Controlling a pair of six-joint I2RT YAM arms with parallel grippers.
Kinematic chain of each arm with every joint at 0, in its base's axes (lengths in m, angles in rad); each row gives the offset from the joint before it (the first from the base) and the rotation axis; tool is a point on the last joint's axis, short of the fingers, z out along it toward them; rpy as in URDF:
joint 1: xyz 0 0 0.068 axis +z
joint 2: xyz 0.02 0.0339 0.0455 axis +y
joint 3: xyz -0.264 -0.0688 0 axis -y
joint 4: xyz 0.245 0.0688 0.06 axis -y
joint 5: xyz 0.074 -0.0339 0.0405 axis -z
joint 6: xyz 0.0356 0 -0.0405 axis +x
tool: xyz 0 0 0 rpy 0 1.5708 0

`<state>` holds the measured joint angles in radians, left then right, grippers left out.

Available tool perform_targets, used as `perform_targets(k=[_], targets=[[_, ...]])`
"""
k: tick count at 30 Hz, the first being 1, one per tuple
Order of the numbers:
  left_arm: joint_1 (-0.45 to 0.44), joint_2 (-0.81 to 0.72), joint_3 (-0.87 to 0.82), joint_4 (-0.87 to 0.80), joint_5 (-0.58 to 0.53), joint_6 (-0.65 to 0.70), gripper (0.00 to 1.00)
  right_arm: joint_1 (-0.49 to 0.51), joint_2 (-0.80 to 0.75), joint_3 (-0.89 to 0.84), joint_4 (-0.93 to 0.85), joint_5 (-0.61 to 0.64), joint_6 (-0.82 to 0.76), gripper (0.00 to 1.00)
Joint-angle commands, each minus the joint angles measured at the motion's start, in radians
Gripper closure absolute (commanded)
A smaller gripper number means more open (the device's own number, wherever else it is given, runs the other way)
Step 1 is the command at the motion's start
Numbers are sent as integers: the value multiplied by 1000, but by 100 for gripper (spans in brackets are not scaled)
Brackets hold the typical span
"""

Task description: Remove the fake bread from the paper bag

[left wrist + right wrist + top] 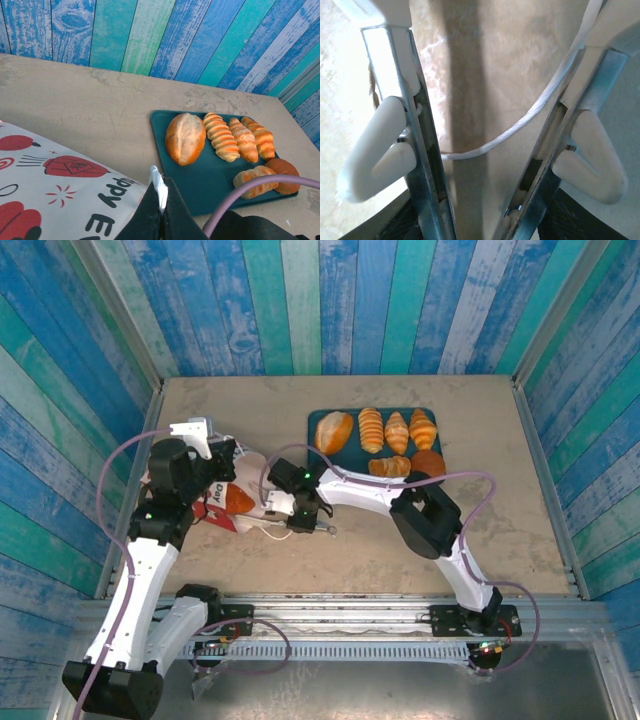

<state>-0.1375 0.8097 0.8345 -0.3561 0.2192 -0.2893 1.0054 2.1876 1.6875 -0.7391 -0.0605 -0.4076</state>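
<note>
The paper bag (215, 502), white with red shapes and dark lettering, lies on its side at the table's left. My left gripper (226, 456) is shut on its white top edge, seen pinched between the black fingers in the left wrist view (161, 196), beside the bag's printed face (60, 200). One golden-orange piece of fake bread (240, 500) shows at the bag's mouth. My right gripper (308, 522) stands open just right of the mouth, pointing down at the table. A white cord handle (520, 125) runs across between its open fingers (395, 135), held by neither.
A teal tray (322, 455) at the back middle holds several fake breads: a loaf (334, 430), three croissants (397, 430), a small loaf (390, 467) and a round bun (428, 462). The left wrist view shows this tray (200, 182) too. Blue plank walls surround the table.
</note>
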Motion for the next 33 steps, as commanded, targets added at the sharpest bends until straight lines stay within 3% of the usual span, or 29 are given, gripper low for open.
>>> perform_targets(k=[1,12,23,33], targets=[[-1,-1,12,49,0,-8,100,-2,-103,-25,-27,-29,21,46],[-1,13,19,58,10,-19,100,-5,-180,-36,-31,-9,73,47],[-1,8,29,42,-3,-12,100,-12,-225,1,-41,-104,134,49],[0,4,34,28,-4,-4,100,-13,-223,31,-39,-148,177,44]])
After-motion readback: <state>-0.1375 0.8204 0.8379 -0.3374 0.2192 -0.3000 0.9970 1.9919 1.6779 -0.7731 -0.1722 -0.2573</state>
